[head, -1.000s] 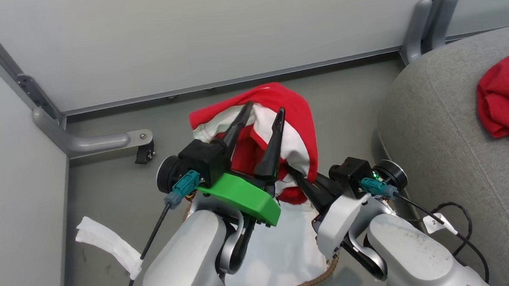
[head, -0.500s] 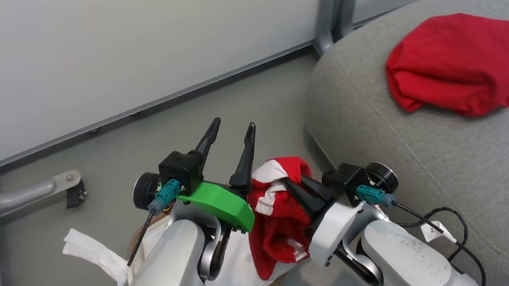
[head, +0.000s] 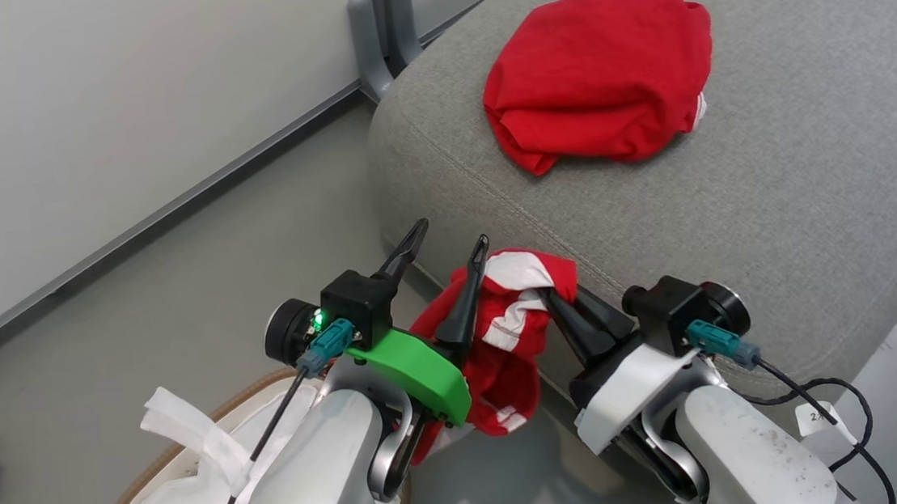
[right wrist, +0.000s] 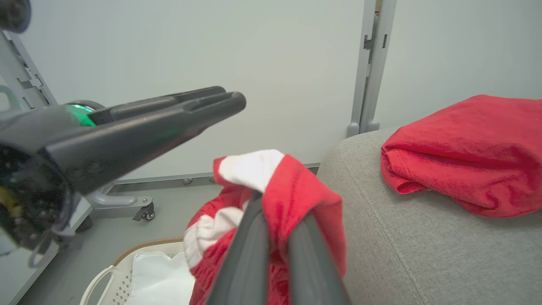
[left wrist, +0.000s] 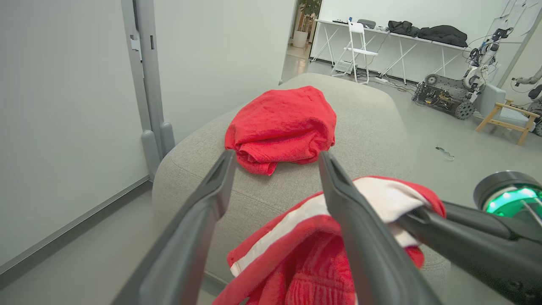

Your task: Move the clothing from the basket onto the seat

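Head view: unreadable tag (head: 823,418) near seat (head: 777,199)

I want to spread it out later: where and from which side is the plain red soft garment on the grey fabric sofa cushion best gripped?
Probably pinch the plain red soft garment at its bunched, layered folds nearest the rounded corner of the grey fabric sofa cushion, coming down from above on that side. There the cloth stands up thick; elsewhere it lies smoother.
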You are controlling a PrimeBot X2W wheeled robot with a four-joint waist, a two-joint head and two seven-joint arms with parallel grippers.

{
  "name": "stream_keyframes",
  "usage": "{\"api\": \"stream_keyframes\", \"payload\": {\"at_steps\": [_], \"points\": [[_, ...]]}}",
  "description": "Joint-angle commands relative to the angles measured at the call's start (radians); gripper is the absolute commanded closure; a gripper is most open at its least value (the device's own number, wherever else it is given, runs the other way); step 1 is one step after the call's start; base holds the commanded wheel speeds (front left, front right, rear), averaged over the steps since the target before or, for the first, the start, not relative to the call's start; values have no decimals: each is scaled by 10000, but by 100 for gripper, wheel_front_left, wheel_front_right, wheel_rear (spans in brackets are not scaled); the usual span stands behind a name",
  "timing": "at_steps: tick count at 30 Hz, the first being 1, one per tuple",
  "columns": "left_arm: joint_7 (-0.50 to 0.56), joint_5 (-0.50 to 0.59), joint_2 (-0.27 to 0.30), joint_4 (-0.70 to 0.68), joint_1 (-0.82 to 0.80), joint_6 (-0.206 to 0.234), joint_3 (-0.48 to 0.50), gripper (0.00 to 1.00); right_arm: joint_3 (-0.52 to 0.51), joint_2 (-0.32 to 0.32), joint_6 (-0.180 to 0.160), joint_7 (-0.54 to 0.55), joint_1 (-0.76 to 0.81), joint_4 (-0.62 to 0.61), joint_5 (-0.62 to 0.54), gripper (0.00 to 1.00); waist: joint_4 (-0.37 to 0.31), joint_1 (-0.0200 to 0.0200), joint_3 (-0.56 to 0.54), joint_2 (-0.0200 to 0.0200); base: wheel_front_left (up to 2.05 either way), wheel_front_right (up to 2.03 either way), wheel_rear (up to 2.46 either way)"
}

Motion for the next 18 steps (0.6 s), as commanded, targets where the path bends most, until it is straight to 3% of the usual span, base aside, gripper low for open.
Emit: {"api": "stream_keyframes", "payload": {"at_steps": [1, 6, 10, 18], "points": [[7, -2, 69, 108, -191, -34, -127, 0, -177, 2, -14, 0, 140, -161, -116, 100, -478, 0, 370, -1, 1, 1, 1], [7, 23, 67, 200, -353, -85, -211, 0, -799, 3, -14, -2, -2, -754, -534, 100, -490, 0, 529, -1, 9, 9, 9], [7, 332, 67, 355, -424, -96, -115, 0, -1417, -107, -14, -2, -1030, -1231, -1145, 100, -513, 0, 860, -1, 2, 2, 2], [7, 921, 183, 533, -627, -154, 226, 0, -2257, -1815, -14, 0, -4470, -1003, -1744, 100, -519, 0, 1783, -1, 0, 0, 0]]}}
